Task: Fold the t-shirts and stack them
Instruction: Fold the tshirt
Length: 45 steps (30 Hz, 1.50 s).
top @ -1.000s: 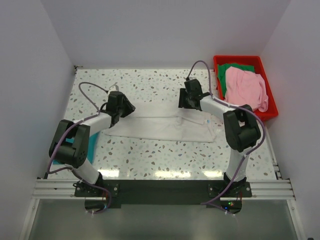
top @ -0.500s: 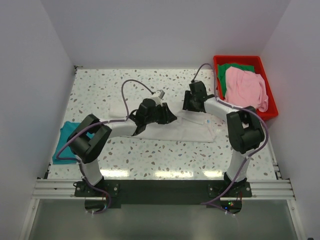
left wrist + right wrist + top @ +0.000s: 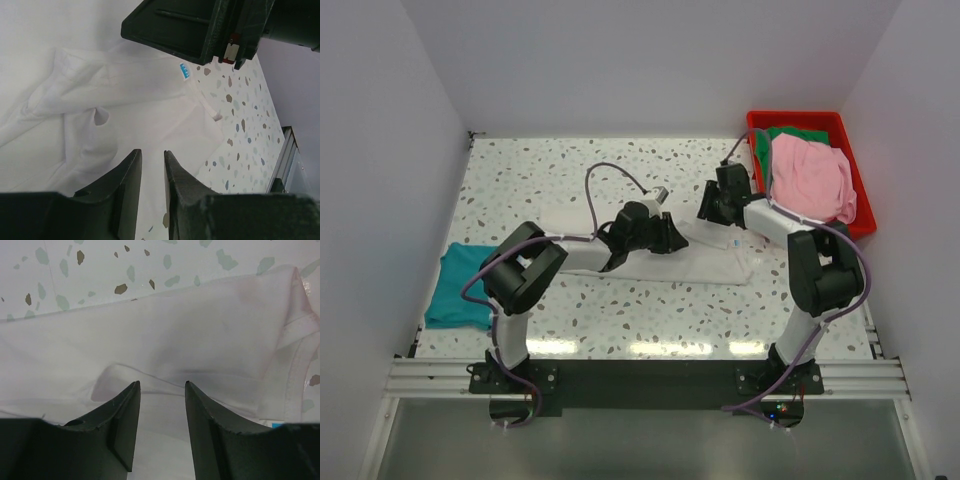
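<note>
The off-white t-shirt [image 3: 715, 262] lies flat and wrinkled across the middle of the table, its small blue neck label [image 3: 733, 243] near the right end. My left gripper [image 3: 672, 240] hovers over the shirt's middle. Its jaws stand a narrow gap apart with nothing between them [image 3: 151, 152]. My right gripper [image 3: 705, 212] is open just above the shirt's far edge [image 3: 161, 385], close to the left one. The label shows again [image 3: 184, 71]. A teal t-shirt [image 3: 460, 285] lies folded at the left edge. Pink [image 3: 810, 180] and green [image 3: 790, 135] t-shirts sit in the bin.
The red plastic bin [image 3: 798, 119] stands at the back right against the wall. White walls close in the table on three sides. The left arm's purple cable [image 3: 610, 175] arcs above the shirt.
My left arm has swept from the shirt's left end rightward to its middle. My right gripper has shifted slightly right, toward the bin.
</note>
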Available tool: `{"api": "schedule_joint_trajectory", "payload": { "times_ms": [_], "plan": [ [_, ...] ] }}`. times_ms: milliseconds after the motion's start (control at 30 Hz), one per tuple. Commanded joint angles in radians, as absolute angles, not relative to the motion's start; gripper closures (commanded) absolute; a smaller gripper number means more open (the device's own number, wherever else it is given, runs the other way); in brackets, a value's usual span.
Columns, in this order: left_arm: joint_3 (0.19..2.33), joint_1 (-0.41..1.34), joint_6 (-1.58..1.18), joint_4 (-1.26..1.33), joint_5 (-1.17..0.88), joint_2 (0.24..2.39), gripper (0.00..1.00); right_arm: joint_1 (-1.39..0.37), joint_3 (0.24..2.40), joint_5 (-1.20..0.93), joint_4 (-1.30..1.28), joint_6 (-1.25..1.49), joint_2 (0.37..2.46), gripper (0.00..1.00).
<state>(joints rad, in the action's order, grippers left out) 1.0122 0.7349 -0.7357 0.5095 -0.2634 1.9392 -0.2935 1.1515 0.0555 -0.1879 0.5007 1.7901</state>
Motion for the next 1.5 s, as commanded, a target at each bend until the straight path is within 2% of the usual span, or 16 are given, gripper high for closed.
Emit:
{"api": "schedule_joint_trajectory", "payload": {
  "times_ms": [0, 333, 833, 1133, 1300, 1467],
  "plan": [
    [1.058, 0.745, -0.709, 0.566, -0.235, 1.976, 0.71, -0.291, 1.131, 0.035, -0.132, 0.523, 1.735, 0.56],
    [1.065, 0.753, -0.796, 0.459, 0.027, 2.0, 0.75, -0.29, 1.089, 0.029, -0.114, 0.532, 1.732, 0.57],
    [1.15, 0.756, -0.841, 0.212, 0.166, 2.049, 0.77, -0.275, 1.058, 0.029, -0.097, 0.534, 1.72, 0.57],
    [1.132, 0.765, -0.787, 0.225, 0.149, 1.961, 0.74, -0.275, 1.088, 0.023, -0.112, 0.528, 1.709, 0.57],
    [1.08, 0.765, -0.723, 0.356, 0.092, 1.872, 0.72, -0.275, 1.089, 0.023, -0.112, 0.522, 1.701, 0.57],
    [1.065, 0.765, -0.693, 0.484, -0.024, 1.873, 0.73, -0.276, 1.094, 0.029, -0.115, 0.52, 1.683, 0.57]
  ]
}}
